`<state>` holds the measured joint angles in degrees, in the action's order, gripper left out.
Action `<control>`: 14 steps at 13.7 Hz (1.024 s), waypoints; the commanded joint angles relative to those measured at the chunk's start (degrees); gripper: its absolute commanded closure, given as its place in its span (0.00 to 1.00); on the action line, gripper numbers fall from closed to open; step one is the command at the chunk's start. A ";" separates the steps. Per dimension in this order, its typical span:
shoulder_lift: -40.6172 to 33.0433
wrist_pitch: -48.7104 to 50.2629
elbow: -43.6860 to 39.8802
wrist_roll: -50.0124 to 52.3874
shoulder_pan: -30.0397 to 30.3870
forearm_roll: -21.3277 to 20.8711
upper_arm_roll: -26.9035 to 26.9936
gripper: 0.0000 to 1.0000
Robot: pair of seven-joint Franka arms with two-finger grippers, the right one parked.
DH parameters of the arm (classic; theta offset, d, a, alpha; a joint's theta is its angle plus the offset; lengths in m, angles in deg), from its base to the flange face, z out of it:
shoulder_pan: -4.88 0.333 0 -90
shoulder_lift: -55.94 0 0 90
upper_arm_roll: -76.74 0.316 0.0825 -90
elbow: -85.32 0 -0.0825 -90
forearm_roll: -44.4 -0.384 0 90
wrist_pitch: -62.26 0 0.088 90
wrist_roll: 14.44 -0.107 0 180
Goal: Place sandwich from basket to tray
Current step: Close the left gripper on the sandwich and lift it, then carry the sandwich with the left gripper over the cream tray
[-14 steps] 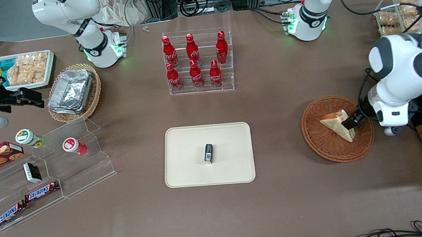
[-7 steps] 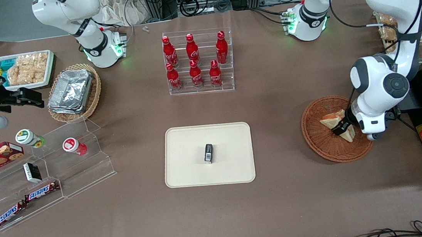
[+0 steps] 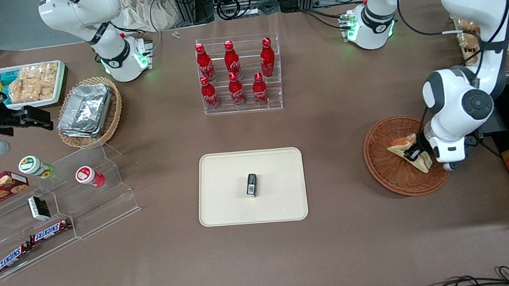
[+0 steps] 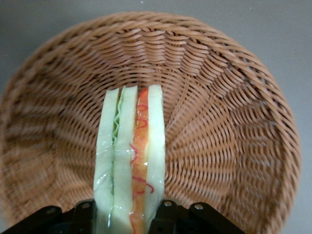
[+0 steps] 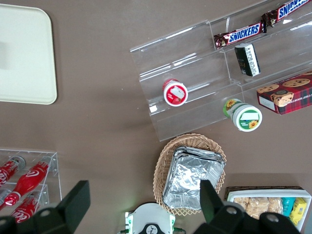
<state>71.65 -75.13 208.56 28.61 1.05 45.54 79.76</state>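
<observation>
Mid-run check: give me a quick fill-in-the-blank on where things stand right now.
1. The sandwich is in the ____.
2. The gripper is shut on the ____.
3. A small dark object lies on the ____.
4. The rack holds ____ red bottles.

Missing words: basket; sandwich; tray; six

tool (image 3: 413, 154) in basket (image 3: 390, 172) | small dark box (image 3: 251, 184) mid-tray (image 3: 223, 209)

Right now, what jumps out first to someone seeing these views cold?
The gripper is down in the reddish-brown wicker basket at the working arm's end, its fingers flanking the sandwich, which stands on edge. The cream tray at mid-table already holds a small dark packet. Above it in the front view, red bottles fill a clear rack.
</observation>
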 commanded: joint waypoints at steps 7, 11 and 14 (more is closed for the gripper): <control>-10.79 28.33 -17.58 -10.01 -0.66 2.53 -13.63 1.00; -1.23 25.96 -25.75 -9.92 -2.58 2.82 -21.37 1.00; 7.82 20.34 -31.12 -9.48 -8.80 -0.68 -22.53 1.00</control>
<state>72.20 -53.69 183.70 19.59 -3.92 47.33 57.25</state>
